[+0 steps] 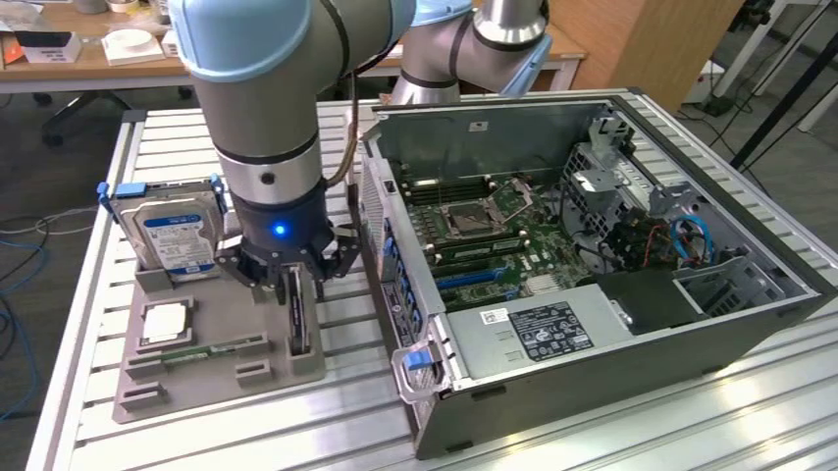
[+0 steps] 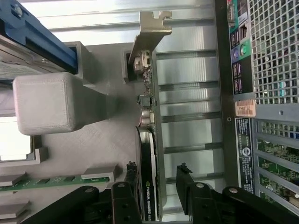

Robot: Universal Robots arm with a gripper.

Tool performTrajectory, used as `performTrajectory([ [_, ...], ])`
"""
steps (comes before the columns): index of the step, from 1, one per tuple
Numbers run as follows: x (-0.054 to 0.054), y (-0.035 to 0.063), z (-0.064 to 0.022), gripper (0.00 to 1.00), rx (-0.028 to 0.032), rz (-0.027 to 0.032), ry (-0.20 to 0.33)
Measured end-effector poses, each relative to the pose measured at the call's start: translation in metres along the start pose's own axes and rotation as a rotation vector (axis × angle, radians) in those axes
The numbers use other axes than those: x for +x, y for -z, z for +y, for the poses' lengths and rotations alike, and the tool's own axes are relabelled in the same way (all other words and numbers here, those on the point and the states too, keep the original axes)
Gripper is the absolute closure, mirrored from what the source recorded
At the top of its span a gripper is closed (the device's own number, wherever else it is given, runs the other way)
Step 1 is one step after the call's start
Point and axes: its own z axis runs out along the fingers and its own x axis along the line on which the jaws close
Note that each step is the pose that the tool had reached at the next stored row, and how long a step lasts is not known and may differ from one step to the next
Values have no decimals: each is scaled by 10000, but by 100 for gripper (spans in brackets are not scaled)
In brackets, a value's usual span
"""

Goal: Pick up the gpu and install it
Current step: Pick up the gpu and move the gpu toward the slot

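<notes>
A big metal table (image 1: 681,432) holds everything. On it, toward the exterior view's right, lies an open computer case (image 1: 590,392) with a green board inside. The robot arm (image 1: 262,108) reaches down beside the case, at the exterior view's left. Under the arm sits a gray tray (image 1: 216,388) with slots. A silver hard drive (image 1: 177,231) with a blue and white label stands at the back of the tray.

The gpu (image 1: 298,319) is a thin black card. It stands on its long edge in a tray slot, on the side nearest the case. The gripper (image 2: 158,173) is right over the gpu, with 1 finger on each side of the card. The fingers (image 2: 188,182) are spread. In the wrist view, 1 finger is close against the black face, and a gap shows between the other finger and the card.

The gpu's pale metal bracket (image 2: 150,32) sticks out at the end away from the gripper. A square chip (image 1: 164,324) lies flat in the tray. 1 narrow green memory stick (image 1: 196,351) lies just beside it.
</notes>
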Motion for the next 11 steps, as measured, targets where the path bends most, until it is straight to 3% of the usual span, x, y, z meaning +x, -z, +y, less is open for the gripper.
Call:
performTrajectory([
  [6,64,-99,47,53,20,-2,-2],
  [11,68,-114,89,53,31,-3,-1],
])
